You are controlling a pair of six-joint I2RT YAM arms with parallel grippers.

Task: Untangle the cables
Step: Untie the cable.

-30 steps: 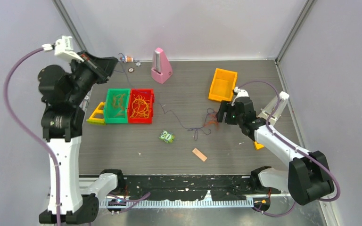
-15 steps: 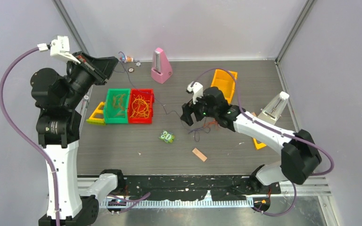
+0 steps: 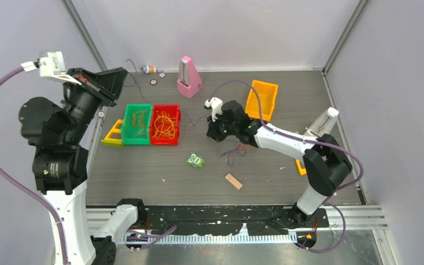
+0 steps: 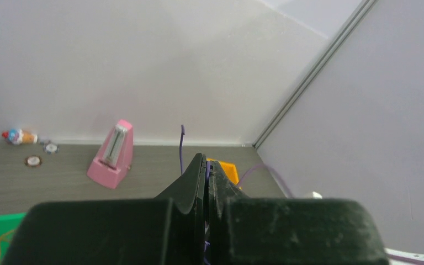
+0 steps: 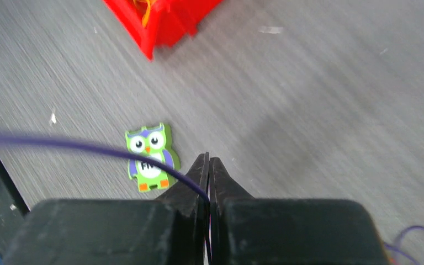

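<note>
A small tangle of orange and dark purple cables (image 3: 240, 147) lies on the table right of centre. One purple cable (image 5: 77, 145) leads away from it. My right gripper (image 3: 212, 130) hangs low just left of the tangle. In the right wrist view this gripper (image 5: 208, 160) is shut on the purple strand, which runs off to the left. My left gripper (image 3: 114, 83) is raised high at the far left. The left wrist view shows it (image 4: 206, 162) shut on a purple cable whose free end (image 4: 181, 144) sticks up past the fingers.
A green bin (image 3: 136, 125) and a red bin (image 3: 165, 125) holding orange strands stand left of centre, with a yellow piece (image 3: 112, 134) beside them. A pink metronome (image 3: 188, 77), an orange bin (image 3: 260, 99), a white metronome (image 3: 320, 125), an owl sticker (image 3: 196, 160) and a tan strip (image 3: 233, 181) are also on the table.
My right arm swept left across the table past the tangle and its jaws closed on the purple cable. My left arm rose and drew back to the left, still gripping its cable.
</note>
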